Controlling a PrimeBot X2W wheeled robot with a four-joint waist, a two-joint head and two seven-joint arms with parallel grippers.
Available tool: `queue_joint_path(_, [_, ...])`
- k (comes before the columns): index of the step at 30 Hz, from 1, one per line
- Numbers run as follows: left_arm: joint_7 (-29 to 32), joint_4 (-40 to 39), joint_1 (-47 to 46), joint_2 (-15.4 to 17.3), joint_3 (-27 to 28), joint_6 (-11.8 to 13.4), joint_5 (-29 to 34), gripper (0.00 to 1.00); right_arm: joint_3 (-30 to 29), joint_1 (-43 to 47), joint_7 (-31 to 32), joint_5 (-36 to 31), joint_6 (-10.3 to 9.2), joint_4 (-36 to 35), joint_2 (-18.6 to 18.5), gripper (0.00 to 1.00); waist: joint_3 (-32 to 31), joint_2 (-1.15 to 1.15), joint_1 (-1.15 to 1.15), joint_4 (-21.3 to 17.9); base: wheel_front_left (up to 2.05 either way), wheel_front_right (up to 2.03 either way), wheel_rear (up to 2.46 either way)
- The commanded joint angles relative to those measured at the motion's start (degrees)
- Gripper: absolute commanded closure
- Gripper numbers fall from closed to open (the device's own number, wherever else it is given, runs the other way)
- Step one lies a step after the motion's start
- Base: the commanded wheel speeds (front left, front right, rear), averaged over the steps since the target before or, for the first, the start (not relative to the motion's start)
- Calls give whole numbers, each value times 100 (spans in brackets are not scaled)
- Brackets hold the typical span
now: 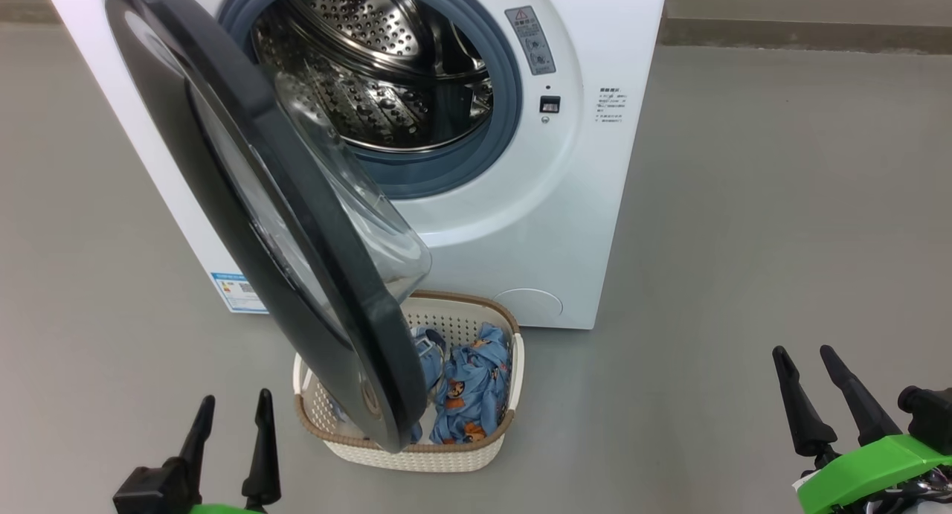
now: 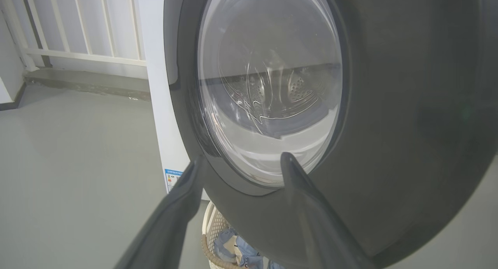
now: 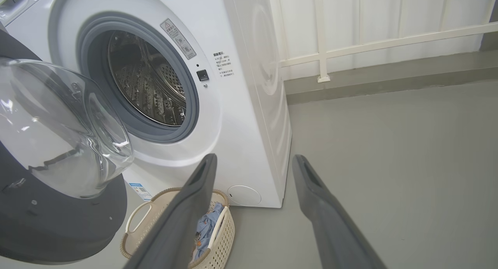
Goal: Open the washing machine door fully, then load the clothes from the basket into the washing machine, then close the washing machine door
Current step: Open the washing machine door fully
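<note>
The white washing machine [image 1: 595,164] stands ahead with its steel drum [image 1: 372,60] exposed. Its door [image 1: 245,194], black-rimmed with a bulging glass centre, hangs partly open and swings out over the basket [image 1: 416,454]. The basket sits on the floor in front of the machine and holds light blue clothes [image 1: 472,387]; the door hides its left part. My left gripper [image 1: 230,413] is open at the lower left, short of the door's outer face [image 2: 389,105]. My right gripper [image 1: 807,358] is open at the lower right, well clear of the basket [image 3: 218,238] and the machine [image 3: 249,105].
Grey floor [image 1: 744,239] spreads to the right of the machine and to the left of it. A white railing [image 3: 350,51] and a low kerb run behind the machine. A blue label [image 1: 234,291] sits low on the machine's front.
</note>
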Motion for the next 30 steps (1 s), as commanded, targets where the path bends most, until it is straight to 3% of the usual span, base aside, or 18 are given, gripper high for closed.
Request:
queue_joint_path(1, [-37, -132, -89, 83, 198, 3, 18, 0, 43, 21, -71, -122, 32, -149, -101, 0, 13, 0, 0, -4, 0, 0, 0])
queue_joint_path(7, [-37, -167, -181, 83, 220, 3, 67, 0, 16, 29, -71, -166, 32, -160, -82, 0, 27, 0, 0, 6, 0, 0, 0])
queue_joint_path(8, [-37, -206, -208, 84, 222, 3, 101, 15, 12, 36, -71, -171, 32, -162, -80, 0, 24, 0, 0, 14, 0, 0, 0])
queue_joint_path(11, [-37, -381, -285, 84, 293, 5, 189, 100, -13, 58, -71, -187, 32, -178, -70, 0, 23, 0, 0, 39, 0, 0, 0])
queue_joint_path(19, [-37, -1772, -479, 83, 246, 367, 230, 100, 14, 31, -71, -248, 32, -216, -64, 0, 43, 0, 0, 76, 0, 0, 0])
queue_joint_path(25, [-31, -2905, -443, 83, -500, 706, 245, 100, 65, -5, -71, -308, 32, -234, -66, 0, 58, 0, 0, 45, 0, 0, 0])
queue_joint_path(30, [299, -3350, -469, 83, -1300, 739, 250, 100, 117, -22, -71, -331, 32, -213, -61, 0, 80, 0, 0, -7, 0, 0, 0])
